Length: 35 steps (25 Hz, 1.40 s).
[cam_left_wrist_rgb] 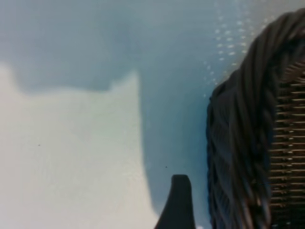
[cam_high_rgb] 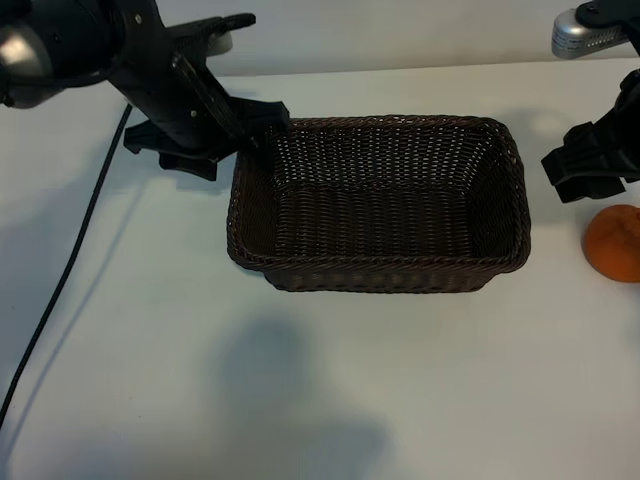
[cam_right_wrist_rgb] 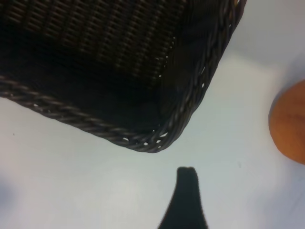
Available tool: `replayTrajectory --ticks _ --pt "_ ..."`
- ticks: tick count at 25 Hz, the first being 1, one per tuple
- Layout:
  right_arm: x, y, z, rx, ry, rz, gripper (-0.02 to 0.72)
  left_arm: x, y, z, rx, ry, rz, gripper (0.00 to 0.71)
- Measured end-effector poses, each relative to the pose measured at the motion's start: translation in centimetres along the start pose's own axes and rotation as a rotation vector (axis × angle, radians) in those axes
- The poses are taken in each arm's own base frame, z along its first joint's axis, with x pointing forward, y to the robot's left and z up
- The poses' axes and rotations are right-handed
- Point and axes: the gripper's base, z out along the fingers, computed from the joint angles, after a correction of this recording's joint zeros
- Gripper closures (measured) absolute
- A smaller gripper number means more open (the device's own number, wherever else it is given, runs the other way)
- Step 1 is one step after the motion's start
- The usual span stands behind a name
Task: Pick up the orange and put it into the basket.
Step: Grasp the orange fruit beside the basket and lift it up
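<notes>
orange: on the table, just right of the basket, not yet lifted
basket: empty, awaiting the fruit
right pincer: open, empty, near above the orange, likely placed for the pick
left pincer: at the basket's left corner, empty; spread unclear

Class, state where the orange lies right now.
In the exterior view the orange lies on the table at the far right, outside the basket, just below the right end effector.

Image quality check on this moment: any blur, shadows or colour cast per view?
Exterior view: soft grey arm shadows on the table, the orange cut by the frame edge. Left wrist view: basket rim smeared and out of focus, bluish shadow across the table. Right wrist view: basket interior very dark, weave detail mostly lost; orange blurred at the frame edge.
</notes>
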Motion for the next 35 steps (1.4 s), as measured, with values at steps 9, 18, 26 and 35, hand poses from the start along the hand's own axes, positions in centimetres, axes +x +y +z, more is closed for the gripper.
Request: replayTrajectory --ticks 9,18,26,35 --pt "0.0 0.0 0.0 0.000 0.001 0.000 0.131 -1.2 -0.7 -4.4 -0.057 -0.030 0.088 0.085" --pt "0.0 0.0 0.0 0.000 0.001 0.000 0.131 -1.6 2.1 -10.4 -0.221 -0.079 0.126 0.099" --pt "0.0 0.0 0.0 0.000 0.002 0.000 0.131 -0.3 8.6 -18.0 -0.281 -0.166 0.020 0.113" --pt "0.0 0.0 0.0 0.000 0.002 0.000 0.131 1.9 10.5 -23.1 -0.282 -0.277 0.032 0.112"
